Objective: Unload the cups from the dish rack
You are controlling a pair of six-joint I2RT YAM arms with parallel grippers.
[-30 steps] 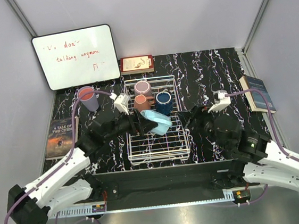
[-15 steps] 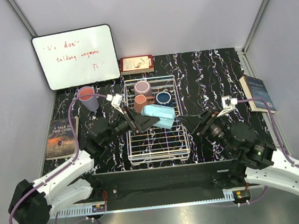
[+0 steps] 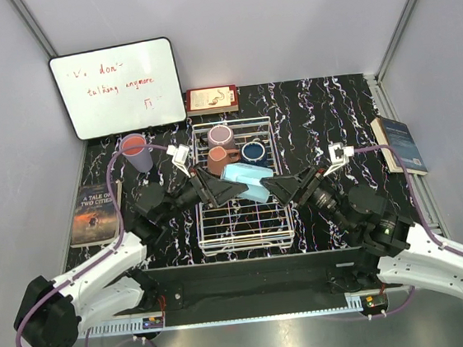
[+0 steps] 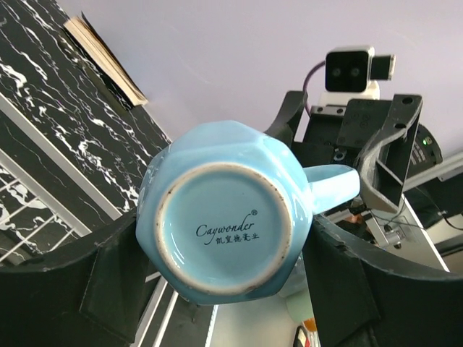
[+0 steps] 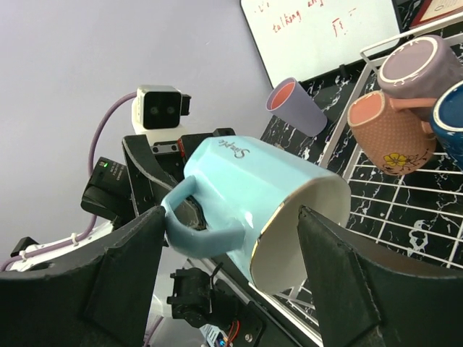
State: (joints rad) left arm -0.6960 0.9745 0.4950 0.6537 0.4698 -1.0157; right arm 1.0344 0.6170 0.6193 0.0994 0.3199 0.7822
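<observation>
My left gripper (image 3: 231, 188) (image 4: 224, 269) is shut on a light blue mug (image 3: 246, 182) (image 4: 224, 224) (image 5: 268, 191) and holds it on its side above the white wire dish rack (image 3: 247, 242) (image 5: 405, 210). My right gripper (image 3: 277, 189) (image 5: 231, 217) stands open around the same mug, one finger beside its handle and the other at its rim. In the rack's far end sit a mauve cup (image 3: 220, 133) (image 5: 419, 65), a salmon pink cup (image 3: 219, 159) (image 5: 387, 130) and a dark blue cup (image 3: 254, 151). A lavender cup (image 3: 136, 152) (image 5: 293, 105) stands on the table left of the rack.
A whiteboard (image 3: 116, 88) leans at the back left. A book (image 3: 211, 99) lies behind the rack. Another book (image 3: 95, 213) lies at the left edge, and a third (image 3: 400, 143) at the right edge. Grey walls enclose the black marbled table (image 3: 325, 114).
My right gripper moved slightly left from the rack's right edge up to the mug and now straddles it. My left gripper kept its hold on the mug and shifted it slightly right over the rack.
</observation>
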